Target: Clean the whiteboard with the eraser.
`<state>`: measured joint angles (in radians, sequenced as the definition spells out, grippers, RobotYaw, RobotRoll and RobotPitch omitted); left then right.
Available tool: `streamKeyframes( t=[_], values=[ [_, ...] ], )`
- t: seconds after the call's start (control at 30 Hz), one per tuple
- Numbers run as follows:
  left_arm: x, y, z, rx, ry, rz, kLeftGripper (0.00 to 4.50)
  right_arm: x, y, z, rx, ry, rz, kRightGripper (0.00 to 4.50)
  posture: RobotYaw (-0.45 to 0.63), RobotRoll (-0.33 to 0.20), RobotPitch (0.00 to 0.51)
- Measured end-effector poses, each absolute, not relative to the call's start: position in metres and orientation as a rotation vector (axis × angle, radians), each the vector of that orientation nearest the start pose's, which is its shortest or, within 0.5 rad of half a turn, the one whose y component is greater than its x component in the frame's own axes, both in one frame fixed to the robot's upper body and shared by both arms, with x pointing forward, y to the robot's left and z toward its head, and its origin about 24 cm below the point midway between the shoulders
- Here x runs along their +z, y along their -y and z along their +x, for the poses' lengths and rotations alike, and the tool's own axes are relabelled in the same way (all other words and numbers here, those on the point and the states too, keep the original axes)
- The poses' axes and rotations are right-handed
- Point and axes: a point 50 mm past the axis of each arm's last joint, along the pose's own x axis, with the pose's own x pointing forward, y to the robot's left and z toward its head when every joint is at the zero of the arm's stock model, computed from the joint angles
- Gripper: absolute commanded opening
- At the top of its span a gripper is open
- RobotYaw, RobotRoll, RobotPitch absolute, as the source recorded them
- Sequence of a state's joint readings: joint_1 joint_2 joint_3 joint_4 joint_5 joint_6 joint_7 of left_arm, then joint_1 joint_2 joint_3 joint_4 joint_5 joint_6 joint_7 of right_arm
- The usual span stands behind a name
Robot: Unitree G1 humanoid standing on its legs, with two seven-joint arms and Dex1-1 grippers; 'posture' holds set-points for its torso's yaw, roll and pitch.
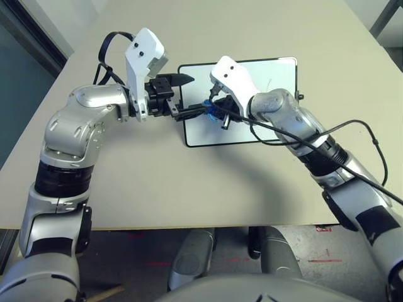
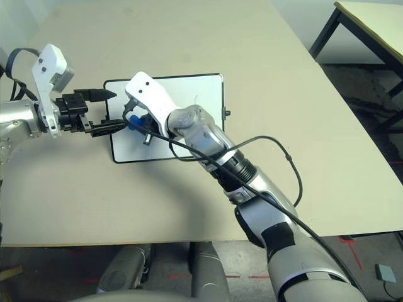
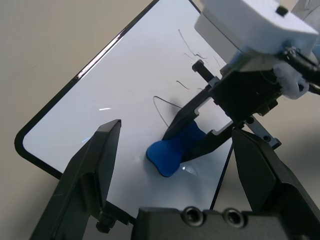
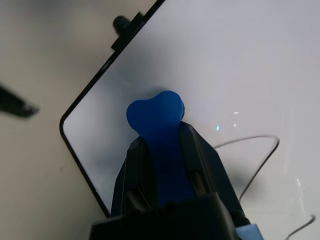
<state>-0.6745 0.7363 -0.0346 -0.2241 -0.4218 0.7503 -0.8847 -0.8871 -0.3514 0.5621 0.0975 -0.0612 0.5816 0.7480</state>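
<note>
On my left, the left gripper (image 1: pixel 183 96) hovers with its two fingers spread wide and nothing between them, just over the whiteboard's (image 1: pixel 277 72) near-left edge. The whiteboard lies flat on the tan table (image 1: pixel 189 182), bearing thin scribbles I cannot read. The right gripper (image 4: pixel 167 150) is clamped on the blue eraser (image 4: pixel 156 117), whose tip presses the board's left part.

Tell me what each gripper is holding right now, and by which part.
The right gripper pinches the eraser by its sides, its rounded end sticking out over the whiteboard. The left gripper is open, holding nothing.
</note>
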Motion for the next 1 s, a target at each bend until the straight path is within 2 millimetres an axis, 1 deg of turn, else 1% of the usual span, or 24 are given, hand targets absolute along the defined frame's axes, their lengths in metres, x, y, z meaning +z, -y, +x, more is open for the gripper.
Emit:
streamKeyframes(
  t=[0.2, 0.43, 0.47, 0.53, 0.57, 0.67, 0.87, 0.93, 1.0],
  values=[
    [0.232, -0.17, 0.297, -0.971, -0.079, 0.407, 4.5, 0.164, 0.043, 0.33, 1.047, -0.149, -0.827, 0.85, 0.19, 0.0, 0.159],
    [0.233, -0.169, 0.297, -0.974, -0.078, 0.406, 4.5, 0.166, 0.044, 0.336, 1.041, -0.148, -0.844, 0.85, 0.19, 0.0, 0.161],
    [0.233, -0.169, 0.297, -0.973, -0.08, 0.404, 4.5, 0.169, 0.045, 0.339, 1.032, -0.148, -0.848, 0.85, 0.19, 0.0, 0.161],
    [0.232, -0.169, 0.297, -0.973, -0.083, 0.402, 4.5, 0.18, 0.049, 0.347, 0.98, -0.132, -0.848, 0.85, 0.2, 0.0, 0.16],
    [0.232, -0.169, 0.297, -0.973, -0.084, 0.402, 4.5, 0.191, 0.053, 0.353, 0.935, -0.113, -0.846, 0.85, 0.2, 0.0, 0.16],
    [0.233, -0.168, 0.296, -0.973, -0.084, 0.403, 4.5, 0.211, 0.069, 0.366, 0.816, -0.085, -0.84, 0.85, 0.19, 0.0, 0.16],
    [0.232, -0.168, 0.296, -0.969, -0.088, 0.397, 4.5, 0.222, 0.075, 0.37, 0.763, -0.054, -0.826, 0.85, 0.19, 0.0, 0.159],
    [0.232, -0.167, 0.297, -0.971, -0.09, 0.394, 4.5, 0.221, 0.074, 0.368, 0.764, -0.052, -0.829, 0.85, 0.19, 0.0, 0.16],
    [0.232, -0.167, 0.297, -0.969, -0.089, 0.394, 4.5, 0.216, 0.074, 0.363, 0.773, -0.053, -0.83, 0.85, 0.19, 0.0, 0.161]
  ],
)
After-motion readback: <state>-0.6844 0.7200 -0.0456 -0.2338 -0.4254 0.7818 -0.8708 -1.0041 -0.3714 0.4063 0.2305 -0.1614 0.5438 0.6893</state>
